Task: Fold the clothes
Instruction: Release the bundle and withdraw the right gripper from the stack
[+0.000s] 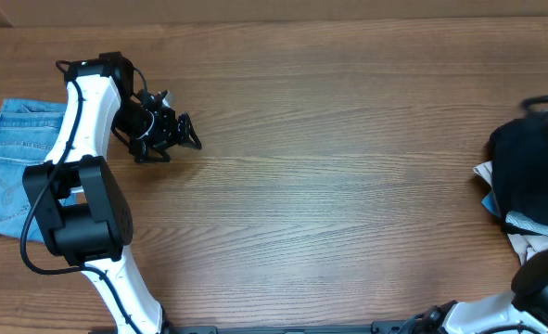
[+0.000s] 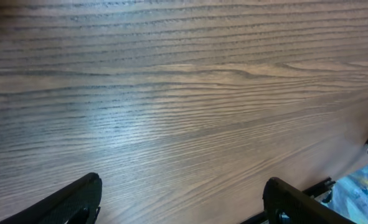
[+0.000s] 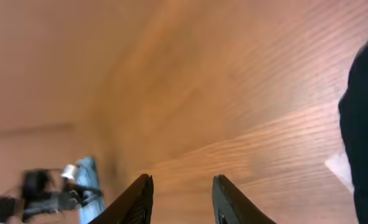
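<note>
The black garment (image 1: pixel 531 172) lies bunched in a heap at the table's right edge. It also shows as a dark mass at the right edge of the right wrist view (image 3: pixel 365 124). My left gripper (image 1: pixel 183 135) is open and empty over bare wood at the far left, far from the garment. Its two fingers stand wide apart in the left wrist view (image 2: pixel 184 194). My right gripper (image 3: pixel 182 190) is part shut and empty over the wood, to the left of the garment. In the overhead view the left arm shows at the left, and the right arm (image 1: pixel 544 278) at the bottom right.
Light-blue jeans (image 1: pixel 6 172) lie at the table's left edge, partly under the left arm, and show small and blurred in the right wrist view (image 3: pixel 85 180). White and pale cloth (image 1: pixel 526 243) sticks out from under the black heap. The wooden table (image 1: pixel 348 186) spans the view.
</note>
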Robot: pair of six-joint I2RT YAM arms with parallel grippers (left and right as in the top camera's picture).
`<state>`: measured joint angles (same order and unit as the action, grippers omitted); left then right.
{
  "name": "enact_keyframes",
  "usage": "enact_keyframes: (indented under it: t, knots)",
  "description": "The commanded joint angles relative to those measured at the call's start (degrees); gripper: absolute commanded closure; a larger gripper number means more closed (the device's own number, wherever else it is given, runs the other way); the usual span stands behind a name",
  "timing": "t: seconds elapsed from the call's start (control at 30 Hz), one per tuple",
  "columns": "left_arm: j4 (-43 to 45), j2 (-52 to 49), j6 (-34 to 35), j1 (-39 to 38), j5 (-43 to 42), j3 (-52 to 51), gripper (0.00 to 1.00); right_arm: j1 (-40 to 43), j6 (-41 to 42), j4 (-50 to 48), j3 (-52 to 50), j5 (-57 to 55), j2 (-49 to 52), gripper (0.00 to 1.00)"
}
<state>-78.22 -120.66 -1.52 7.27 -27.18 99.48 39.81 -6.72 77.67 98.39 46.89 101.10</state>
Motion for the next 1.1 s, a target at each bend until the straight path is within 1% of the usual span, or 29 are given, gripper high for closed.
enact_keyframes:
  t: [0.0,0.1,0.17,0.27,0.33,0.47,0.53,0.6,0.7,0.77,0.83,0.9,0.93,0.97,1.03,1.07]
  knots:
    - [0.0,-0.4,-1.1,0.2,0.3,0.7,0.14,-1.9,-1.2,-3.2,-8.8,-7.5,0.7,0.65]
    - [0.1,-0.4,-1.1,0.2,0.3,0.7,0.14,-1.7,-0.2,-7.6,-18.6,-11.4,0.7,0.66]
    - [0.1,-0.4,-1.1,0.2,0.3,0.7,0.14,-1.7,4.2,-12.2,-26.0,-15.3,0.7,0.66]
    - [0.0,-0.4,-1.1,0.2,0.3,0.7,0.14,-0.7,10.9,-16.5,-31.9,-19.5,0.7,0.66]
    - [0.0,-0.4,-1.1,0.2,0.3,0.7,0.14,0.8,15.3,-18.2,-34.2,-23.1,0.6,0.66]
    - [0.0,-0.4,-1.1,0.2,0.3,0.7,0.14,5.3,16.4,-20.2,-36.3,-24.5,0.6,0.63]
    - [0.0,-0.4,-1.1,0.2,0.3,0.7,0.14,6.6,16.4,-20.2,-36.3,-22.8,0.6,0.61]
    - [0.0,-0.4,-1.1,0.2,0.3,0.7,0.14,6.7,13.7,-20.4,-36.3,-17.7,0.5,0.59]
    - [-0.1,-0.4,-1.1,0.2,0.3,0.7,0.14,3.5,8.7,-19.6,-35.3,-10.7,-1.5,0.58]
    - [-0.1,-0.4,-1.1,0.2,0.3,0.7,0.14,-0.8,6.4,-17.6,-32.7,-10.0,-5.2,0.54]
    - [-0.1,-0.4,-1.1,0.2,0.4,0.7,0.14,-6.5,3.1,-14.1,-27.1,-10.2,-10.0,0.52]
    - [-0.2,-0.2,-1.1,0.2,0.8,0.7,0.17,-12.3,1.9,-12.3,-21.3,-11.8,-13.8,0.51]
    - [-0.1,0.4,-1.1,0.2,1.5,0.7,0.17,-17.2,1.9,-11.8,-17.1,-15.3,-16.0,0.47]
    - [0.1,1.1,-1.0,0.2,2.9,0.7,0.18,-20.5,1.7,-11.5,-14.6,-18.1,-16.8,0.42]
    - [1.0,3.5,0.7,-0.2,7.4,0.7,0.17,-27.6,1.7,-11.6,-10.9,-24.7,-17.3,0.33]
    - [2.0,5.6,2.3,-0.7,10.0,0.7,0.15,-32.5,1.7,-12.7,-10.0,-28.8,-17.2,0.25]
